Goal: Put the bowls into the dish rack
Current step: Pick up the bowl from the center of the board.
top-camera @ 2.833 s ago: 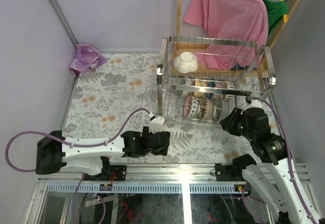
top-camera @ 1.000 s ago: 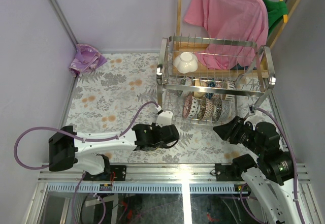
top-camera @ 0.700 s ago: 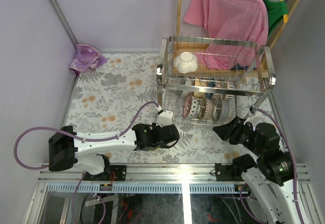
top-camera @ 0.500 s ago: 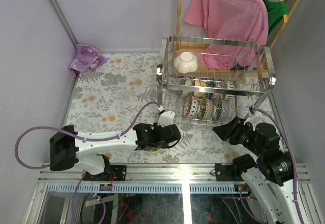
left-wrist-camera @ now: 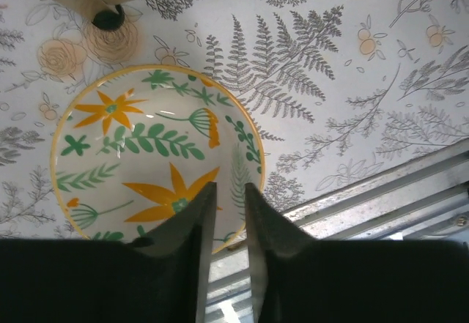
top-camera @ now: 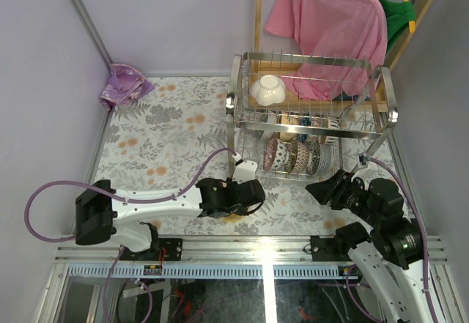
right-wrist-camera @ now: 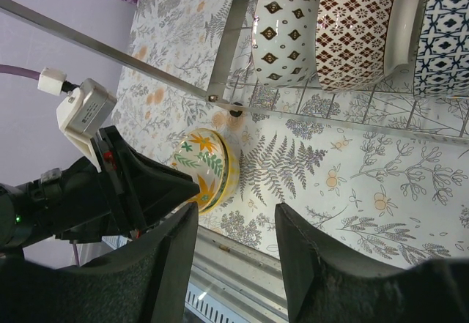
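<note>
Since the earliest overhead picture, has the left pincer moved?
Yes. The left pincer has shifted right, toward the dish rack's front-left post, and hovers over the floral bowl.

Table (top-camera: 168,140): top fully covered w/ grey fern-and-flower print cloth, orange spots; metal rail along near edge.

Items directly on it:
1. Dish rack (top-camera: 236,96), far right, standing on black feet.
2. Bowl (left-wrist-camera: 132,154), yellow rim, green/orange flower pattern, opening up, near edge at centre, just beside rack's near-left foot (left-wrist-camera: 108,19), not touching.
3. Purple crumpled bundle (top-camera: 124,85), far-left corner; material not identifiable.
</note>
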